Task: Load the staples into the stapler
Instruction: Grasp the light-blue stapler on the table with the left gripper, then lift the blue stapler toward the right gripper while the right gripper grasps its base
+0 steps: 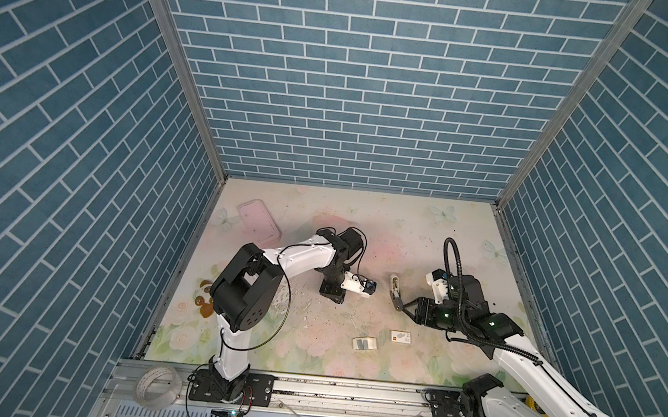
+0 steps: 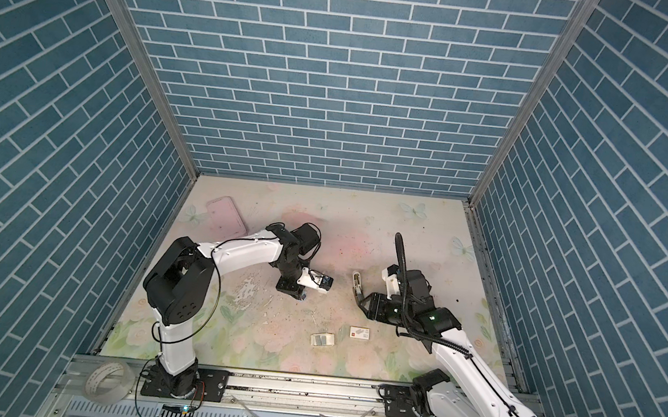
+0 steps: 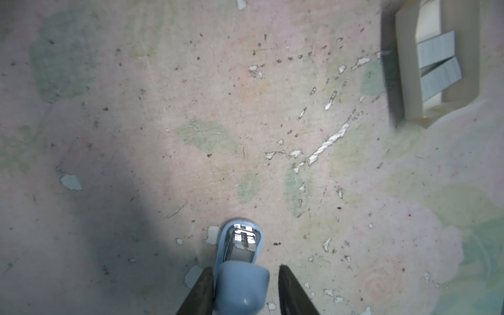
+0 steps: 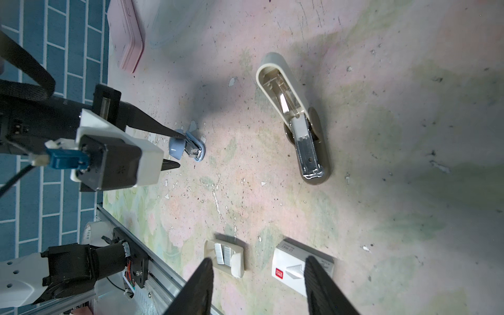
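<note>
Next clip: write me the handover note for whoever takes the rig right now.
Left gripper: jaws straddle the small blue stapler, one finger touching, a gap at the other; not clamped.
Right gripper: open, empty, off the table.
Staples: strips in the white tray, beside the red-marked sleeve. Beige stapler lies open, magazine exposed.
Done: beige stapler open. Left: pick a strip, load it, close the stapler.
</note>
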